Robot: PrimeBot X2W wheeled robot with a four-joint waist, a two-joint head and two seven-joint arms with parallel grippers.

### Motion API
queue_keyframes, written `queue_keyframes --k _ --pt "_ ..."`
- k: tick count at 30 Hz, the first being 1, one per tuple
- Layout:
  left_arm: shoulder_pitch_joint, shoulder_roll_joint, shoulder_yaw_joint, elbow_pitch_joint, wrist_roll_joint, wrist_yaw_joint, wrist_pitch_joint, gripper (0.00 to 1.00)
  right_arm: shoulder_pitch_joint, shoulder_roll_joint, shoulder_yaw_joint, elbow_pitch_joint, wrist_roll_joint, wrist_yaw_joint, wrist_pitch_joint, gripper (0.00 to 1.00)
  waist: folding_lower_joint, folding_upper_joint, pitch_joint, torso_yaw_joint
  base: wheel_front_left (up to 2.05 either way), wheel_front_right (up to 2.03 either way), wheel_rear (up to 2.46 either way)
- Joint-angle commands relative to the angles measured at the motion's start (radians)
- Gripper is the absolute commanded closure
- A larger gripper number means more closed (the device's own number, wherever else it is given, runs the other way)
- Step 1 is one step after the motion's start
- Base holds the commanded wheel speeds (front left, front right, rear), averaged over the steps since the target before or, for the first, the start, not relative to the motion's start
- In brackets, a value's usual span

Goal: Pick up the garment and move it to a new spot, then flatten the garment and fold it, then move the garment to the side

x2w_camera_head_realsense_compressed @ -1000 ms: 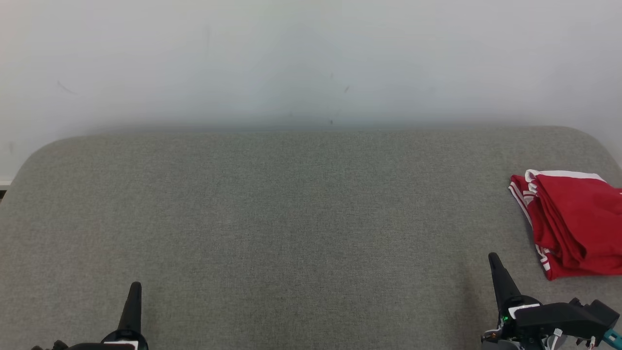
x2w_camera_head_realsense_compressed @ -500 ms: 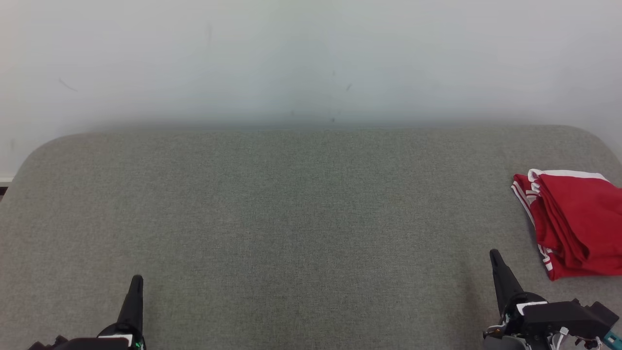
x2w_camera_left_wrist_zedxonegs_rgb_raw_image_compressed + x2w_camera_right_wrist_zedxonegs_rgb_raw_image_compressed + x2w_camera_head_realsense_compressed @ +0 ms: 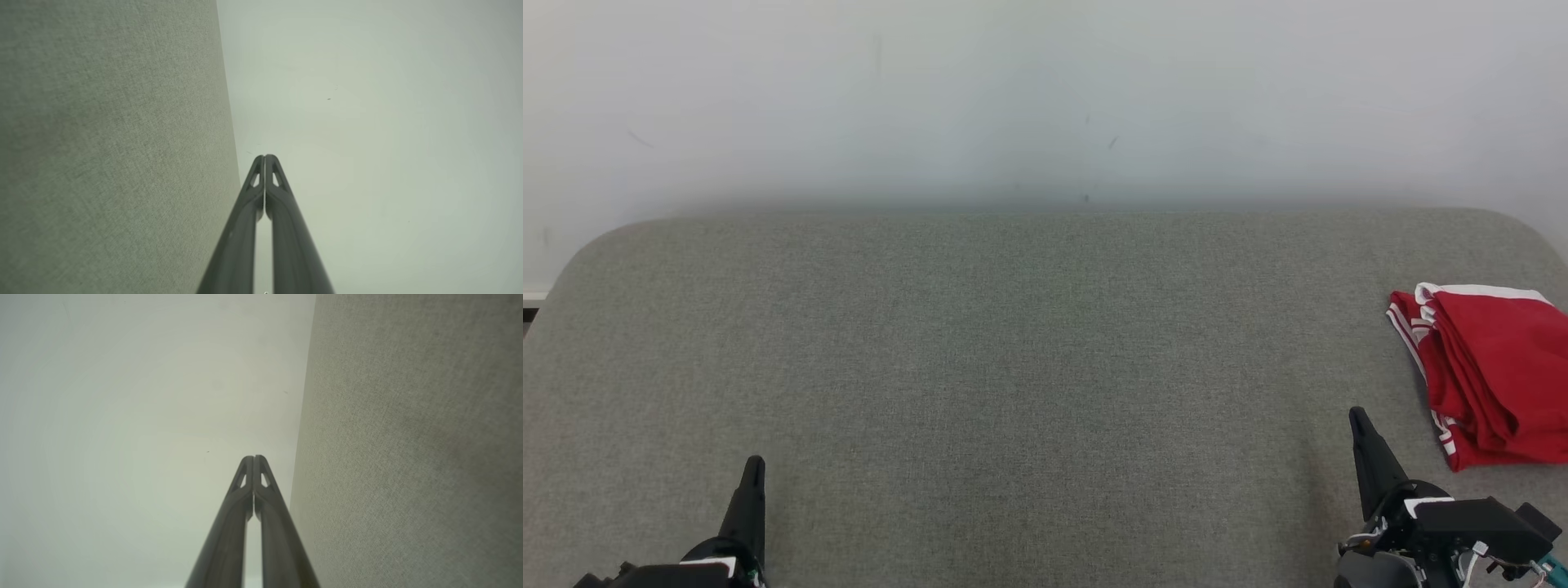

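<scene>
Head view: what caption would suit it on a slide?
Folded red garment at right edge of grey cushion; left gripper and right gripper shut, holding nothing.

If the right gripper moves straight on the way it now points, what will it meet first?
Probably the white wall: the shut right gripper points over the grey fabric surface at it. The red garment lies off to its right.

Plain room, grey padded surface (image 3: 1045,367), white wall (image 3: 1045,90)
</scene>
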Motion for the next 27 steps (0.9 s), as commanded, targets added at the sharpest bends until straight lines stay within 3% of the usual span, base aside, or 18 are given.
queue_keyframes --k 1,27 --pt "-0.021 -0.001 0.003 -0.005 -0.015 -0.003 0.006 1.00 -0.006 0.003 -0.003 -0.007 0.022 0.001 0.006 1.00 -0.0001 -0.0001 0.001 0.000 0.00 0.00 0.00" --pt "-0.014 -0.001 0.002 -0.004 -0.019 -0.003 0.008 1.00 -0.006 0.003 -0.003 -0.007 0.023 0.001 0.005 1.00 -0.0001 -0.0001 0.001 0.001 0.00 0.00 0.00"
